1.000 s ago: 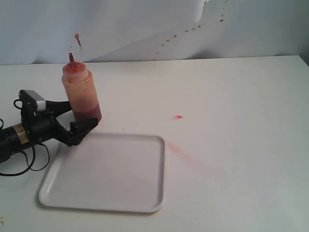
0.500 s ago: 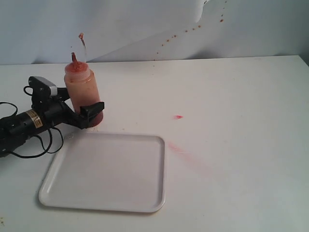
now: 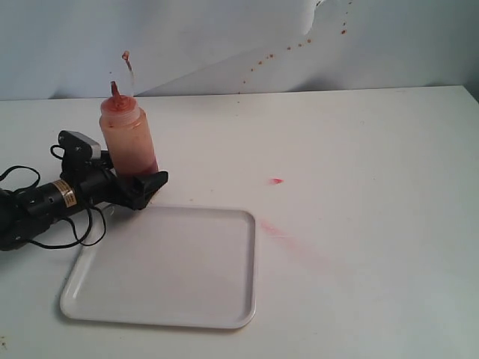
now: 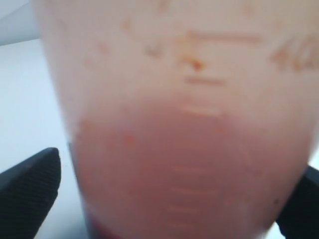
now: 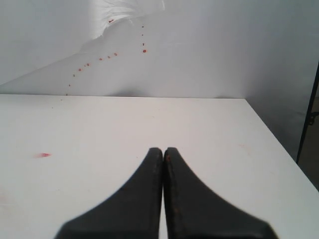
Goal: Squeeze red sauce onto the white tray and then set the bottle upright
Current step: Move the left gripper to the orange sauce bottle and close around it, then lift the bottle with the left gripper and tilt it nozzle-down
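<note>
I see the bottle (image 3: 127, 138) standing upright just behind the tray's far left corner, nozzle up, dark red sauce (image 4: 189, 169) settled low inside. The tray (image 3: 172, 262) lies flat, white.

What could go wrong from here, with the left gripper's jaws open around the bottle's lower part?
1. The left gripper straddles the bottle low, near its base. Gripped there, the tall bottle may tip or swing when lifted.
2. The nozzle looks uncapped, so tilting early could drip onto the table before reaching the white tray, which is clean. A red smear already marks the table.
</note>
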### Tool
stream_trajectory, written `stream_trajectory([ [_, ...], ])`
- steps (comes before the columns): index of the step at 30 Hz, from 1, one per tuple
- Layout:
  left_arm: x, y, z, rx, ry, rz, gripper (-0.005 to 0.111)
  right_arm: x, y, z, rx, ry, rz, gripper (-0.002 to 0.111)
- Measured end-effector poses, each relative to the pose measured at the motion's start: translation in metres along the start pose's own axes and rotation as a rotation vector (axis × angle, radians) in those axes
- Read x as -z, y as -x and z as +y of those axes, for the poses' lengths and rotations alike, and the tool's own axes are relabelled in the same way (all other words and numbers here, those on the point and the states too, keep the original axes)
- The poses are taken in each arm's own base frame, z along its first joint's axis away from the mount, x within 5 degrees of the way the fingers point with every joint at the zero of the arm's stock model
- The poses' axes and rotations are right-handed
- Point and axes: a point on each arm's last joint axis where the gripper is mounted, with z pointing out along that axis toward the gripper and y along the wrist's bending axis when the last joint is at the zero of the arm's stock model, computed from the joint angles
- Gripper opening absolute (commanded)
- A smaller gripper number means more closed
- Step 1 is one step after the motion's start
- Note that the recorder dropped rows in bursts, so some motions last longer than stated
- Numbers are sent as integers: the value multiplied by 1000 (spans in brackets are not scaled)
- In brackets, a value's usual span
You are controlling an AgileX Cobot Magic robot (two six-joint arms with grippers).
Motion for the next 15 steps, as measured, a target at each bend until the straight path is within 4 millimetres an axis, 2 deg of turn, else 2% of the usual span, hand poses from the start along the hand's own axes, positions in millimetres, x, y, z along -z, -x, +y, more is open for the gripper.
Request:
stream_trajectory([
  [5,0,0,1,6,10,-3,103,0,0,0,0,0,0,0],
  [8,0,0,1,7,12,-4,97,0,0,0,0,0,0,0],
  [11,0,0,1,7,12,-4,81,0,0,0,0,0,0,0],
  [15,0,0,0,5,8,-3,45,0,0,0,0,0,0,0],
])
